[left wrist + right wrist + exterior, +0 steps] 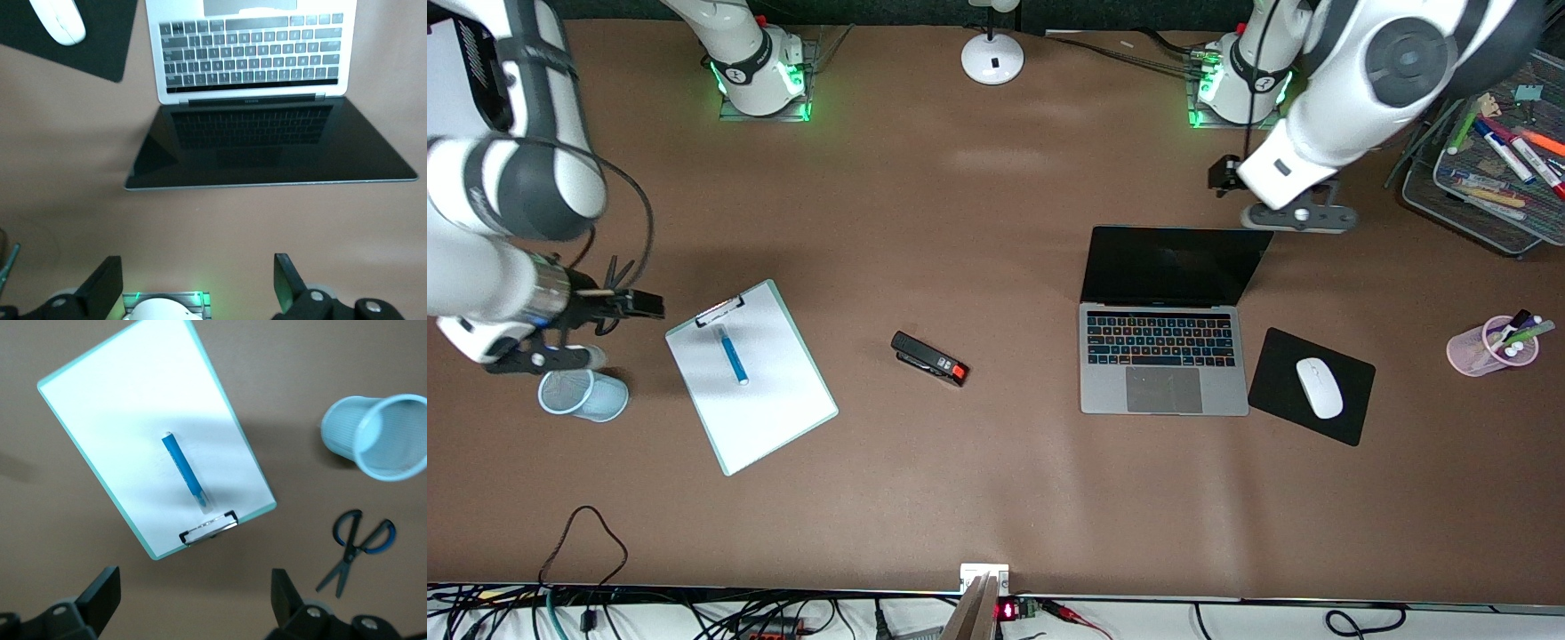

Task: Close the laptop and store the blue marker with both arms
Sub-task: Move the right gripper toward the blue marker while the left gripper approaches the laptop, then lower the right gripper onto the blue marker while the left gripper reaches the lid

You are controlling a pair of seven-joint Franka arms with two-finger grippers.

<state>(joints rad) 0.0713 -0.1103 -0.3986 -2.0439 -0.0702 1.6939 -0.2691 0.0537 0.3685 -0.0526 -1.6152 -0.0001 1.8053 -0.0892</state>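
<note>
The silver-grey laptop [1163, 356] stands open, its black screen tilted back; it also shows in the left wrist view [253, 67]. The blue marker [732, 354] lies on a white clipboard [751, 391] toward the right arm's end; the right wrist view shows the marker [183, 472] too. My left gripper [1298, 218] hangs over the table just beside the screen's top edge, open and empty [198, 287]. My right gripper [538, 358] hangs over the table beside the clipboard's clip end, open and empty [193, 600].
A light-blue mesh cup [583, 394] stands upright near the right gripper, with scissors [357, 547] beside it. A black stapler [929, 358] lies mid-table. A mouse [1319, 388] sits on a black pad [1280, 356]. A pink pen cup [1492, 345] and a wire-mesh tray [1494, 169] stand at the left arm's end.
</note>
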